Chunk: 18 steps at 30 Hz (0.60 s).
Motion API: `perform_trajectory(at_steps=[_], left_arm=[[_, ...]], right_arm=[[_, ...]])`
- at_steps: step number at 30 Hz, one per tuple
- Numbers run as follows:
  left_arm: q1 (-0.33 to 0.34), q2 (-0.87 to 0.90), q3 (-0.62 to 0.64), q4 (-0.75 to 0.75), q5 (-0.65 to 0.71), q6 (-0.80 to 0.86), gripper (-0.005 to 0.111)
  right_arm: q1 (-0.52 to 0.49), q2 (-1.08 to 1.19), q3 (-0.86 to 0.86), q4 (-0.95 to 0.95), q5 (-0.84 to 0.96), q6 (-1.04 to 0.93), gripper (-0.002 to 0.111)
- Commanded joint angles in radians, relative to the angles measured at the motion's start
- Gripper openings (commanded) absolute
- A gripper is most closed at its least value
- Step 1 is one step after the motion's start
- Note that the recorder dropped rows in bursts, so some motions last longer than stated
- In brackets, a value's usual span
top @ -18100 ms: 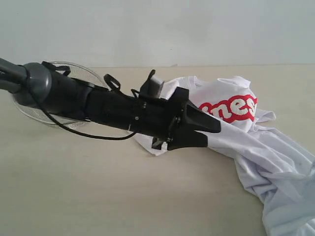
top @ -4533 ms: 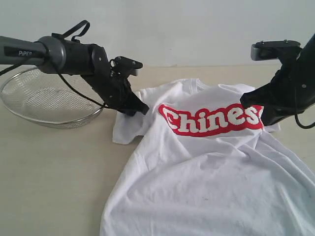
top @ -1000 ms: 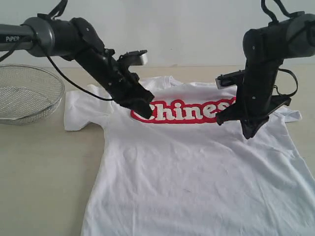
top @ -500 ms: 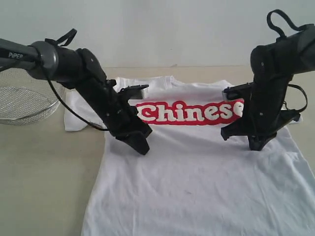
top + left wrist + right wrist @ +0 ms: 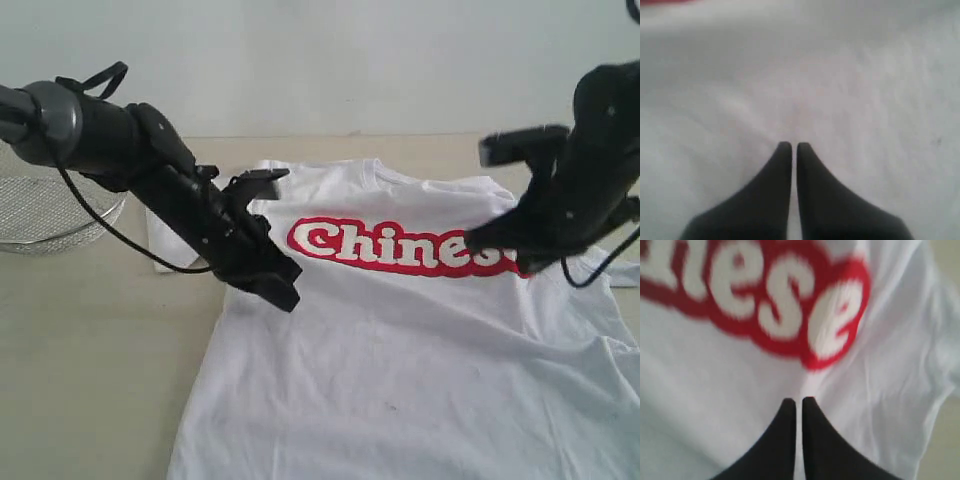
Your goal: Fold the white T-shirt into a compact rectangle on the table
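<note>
Slid toward 3 o'clock since half a second ago, the soft white cotton T-shirt with red lettering (image 5: pixel 400 360) lies spread print-up on the pale beige matte table (image 5: pixel 90 380). Left gripper (image 5: pixel 285 295) at its 9 o'clock and right gripper (image 5: pixel 520 265) at 3 are both pinched closed, empty. Looks like flattening's about done; the first fold means opening up and grabbing a sleeve edge.

One white T-shirt (image 5: pixel 400 360), one table (image 5: pixel 90 380). One wire basket (image 5: pixel 55 205) at nine o'clock. Two grippers: left gripper (image 5: pixel 790 145), right gripper (image 5: pixel 798 401).
</note>
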<state>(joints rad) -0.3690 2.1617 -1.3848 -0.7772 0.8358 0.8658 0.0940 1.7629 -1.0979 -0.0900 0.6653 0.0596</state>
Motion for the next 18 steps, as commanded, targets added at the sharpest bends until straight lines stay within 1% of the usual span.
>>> perform_trajectory(at_steps=[1,6,8,10,12,15,16,18], left_arm=[[-0.001,-0.015,-0.068,-0.018,-0.118,0.003,0.004],[-0.001,-0.01,-0.146,-0.016,-0.331,0.001,0.004],[0.007,0.002,-0.179,-0.016,-0.385,0.001,0.004],[0.022,0.024,-0.219,-0.018,-0.374,-0.002,0.004],[0.041,0.058,-0.268,-0.018,-0.328,-0.039,0.004],[0.071,0.112,-0.329,-0.018,-0.214,-0.079,0.004],[0.08,0.127,-0.345,-0.018,-0.191,-0.078,0.004],[0.081,0.15,-0.361,-0.018,-0.18,-0.078,0.004]], right_arm=[[-0.09,-0.022,-0.148,-0.01,-0.06,0.007,0.0],[-0.232,0.103,-0.349,-0.001,-0.037,-0.018,0.0],[-0.273,0.177,-0.442,-0.001,0.029,-0.06,0.0],[-0.307,0.258,-0.543,0.035,0.113,-0.158,0.0],[-0.337,0.324,-0.638,0.138,0.192,-0.262,0.0],[-0.393,0.431,-0.771,0.436,0.34,-0.457,0.0],[-0.407,0.471,-0.816,0.564,0.387,-0.545,0.0],[-0.423,0.524,-0.865,0.691,0.434,-0.625,0.0]])
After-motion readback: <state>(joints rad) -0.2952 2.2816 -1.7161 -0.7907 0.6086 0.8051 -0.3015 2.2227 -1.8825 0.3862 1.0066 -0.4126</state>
